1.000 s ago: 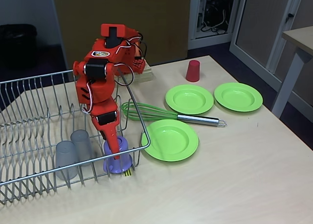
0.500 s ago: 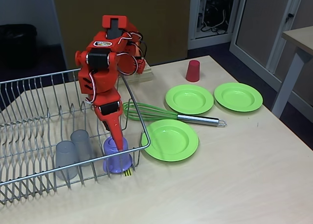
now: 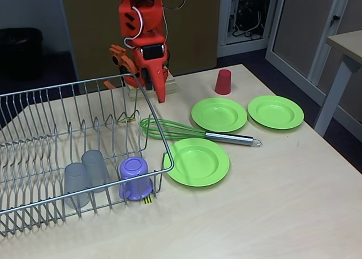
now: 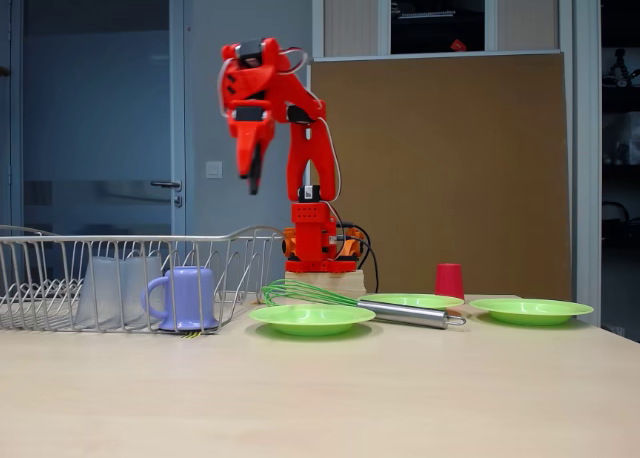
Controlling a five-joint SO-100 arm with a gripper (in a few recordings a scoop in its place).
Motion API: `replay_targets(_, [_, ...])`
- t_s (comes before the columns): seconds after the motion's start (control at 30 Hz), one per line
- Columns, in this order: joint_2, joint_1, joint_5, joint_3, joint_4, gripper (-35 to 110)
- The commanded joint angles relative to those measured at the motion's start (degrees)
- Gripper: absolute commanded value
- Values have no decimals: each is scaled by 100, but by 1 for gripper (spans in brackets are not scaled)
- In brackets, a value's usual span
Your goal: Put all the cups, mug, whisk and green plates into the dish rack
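The lilac mug [image 3: 134, 178] [image 4: 185, 298] stands in the front right corner of the dish rack [image 3: 85, 85] [image 4: 120, 240], next to two grey cups [image 3: 76, 182] [image 3: 95, 165] [image 4: 105, 290]. My gripper [image 3: 150, 89] [image 4: 252, 178] hangs high above the rack's far right end, pointing down, jaws apart and empty. On the table lie the green whisk [image 3: 186, 132] [image 4: 350, 303] and three green plates [image 3: 196, 161] [image 3: 219, 114] [image 3: 275, 111] [image 4: 311, 318] [image 4: 530, 308]. The red cup [image 3: 223, 82] [image 4: 449, 280] stands upside down behind the plates.
My arm's base sits on a wooden block [image 3: 168, 88] [image 4: 322, 281] behind the rack's right end. A yellow-black tag [image 3: 147, 200] hangs at the rack's front corner. Another table [image 3: 345, 44] stands beyond the right edge. Bare tabletop fills the front.
My gripper has let go of the lilac mug and risen up and back, away from the rack's front corner. The mug stays in the rack.
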Motion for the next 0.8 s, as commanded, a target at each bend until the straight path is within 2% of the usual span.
replay_targets(0.0, [1661, -729, 1248, 1213, 35, 36])
replay_targets(0.07, [2136, -1441, 2285, 1705, 35, 37])
replay_targets(0.2, [2584, -3252, 5194, 2303, -9, 38])
replay_targets(0.4, [2549, -5660, 8710, 2839, -773, 40])
replay_targets(0.53, [2373, -6882, 10424, 3349, -1503, 41])
replay_targets(0.77, [1679, -8859, 12586, 3445, -2065, 42])
